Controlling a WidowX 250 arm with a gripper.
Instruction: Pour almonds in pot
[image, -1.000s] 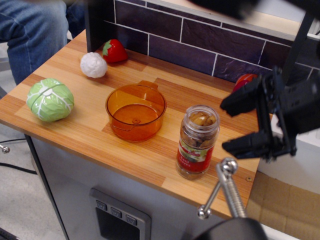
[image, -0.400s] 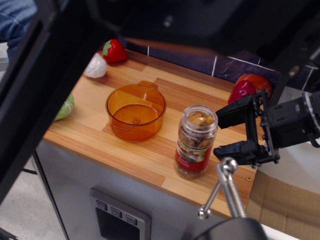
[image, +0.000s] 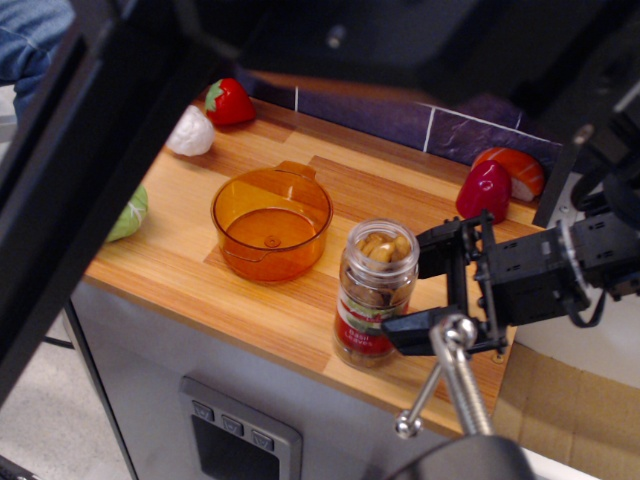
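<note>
Single view, looking down at an angle on a wooden counter (image: 290, 310) backed by a dark purple tiled wall (image: 400, 112).

The gripper (image: 420, 296) reaches in from the right, its black fingers (image: 440, 248) spread apart, one toward the wall and one toward the counter's front edge. Their tips lie just beside the right side of the jar; whether they touch it cannot be told. Nothing is clamped between them.

The almonds (image: 380, 250) sit in a clear cylindrical jar (image: 373, 294) with a red and green label, standing upright near the front edge of the counter; the nuts show through its open mouth. The pot (image: 271, 223), shallow, round and translucent orange, rests to the left of the jar and a little farther back, near but apart from it. Its small handle tab points toward the wall, and its inside appears bare.

At the back left are a red strawberry (image: 229, 101) and a white rounded object (image: 191, 133). A green cabbage (image: 130, 214) shows partly at the left edge, cut off by a broad dark blurred bar (image: 90, 190) crossing the foreground. At the back right stand a dark red piece (image: 484, 190) and an orange-red piece (image: 515, 172), touching or nearly so. A metal rod with ball ends (image: 450, 375) rises in the lower foreground.
</note>
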